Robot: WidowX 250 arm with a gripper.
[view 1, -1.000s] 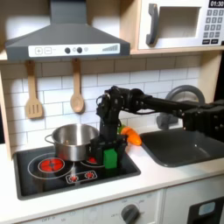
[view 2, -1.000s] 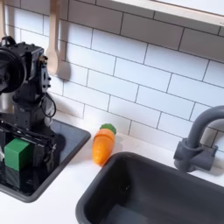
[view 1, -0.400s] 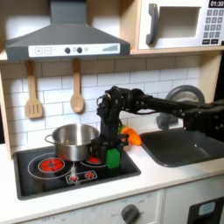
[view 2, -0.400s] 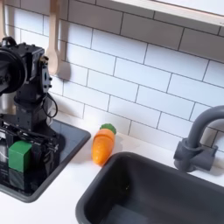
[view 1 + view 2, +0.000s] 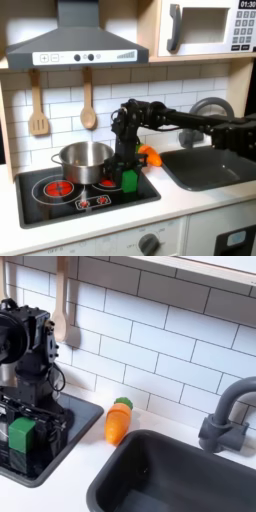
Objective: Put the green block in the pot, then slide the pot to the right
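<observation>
First exterior view: the arm (image 5: pixel 185 122) reaches in from the first exterior view's right and bends down over the toy hob (image 5: pixel 85 192). The end effector (image 5: pixel 127 178) hangs low over the hob's right part, its fingers on either side of the green block (image 5: pixel 129 181), apparently clamped on it; whether the block rests on the hob or is just above it cannot be told. The pot (image 5: pixel 83 161) stands on the hob to the left of the end effector, near it but apart, behind a red burner ring (image 5: pixel 60 188). An orange carrot (image 5: pixel 150 155) lies on the worktop (image 5: pixel 190 200) just behind and right of the arm's wrist. The dark sink (image 5: pixel 210 168) sits further right, with a grey tap (image 5: pixel 208 112) behind it. Two wooden utensils (image 5: pixel 38 110) hang on the tiled wall under the hood (image 5: pixel 78 45); a microwave (image 5: pixel 205 28) is at upper right.

Second exterior view: the end effector (image 5: pixel 24 438) is at the second exterior view's left edge, over the hob (image 5: pixel 70 426), with the block (image 5: pixel 21 438) held between its dark fingers (image 5: pixel 44 442). The carrot (image 5: pixel 119 421) lies on the worktop between hob and sink (image 5: pixel 170 476), its tip at the sink's rim. The tap (image 5: pixel 225 416) stands at right.
</observation>
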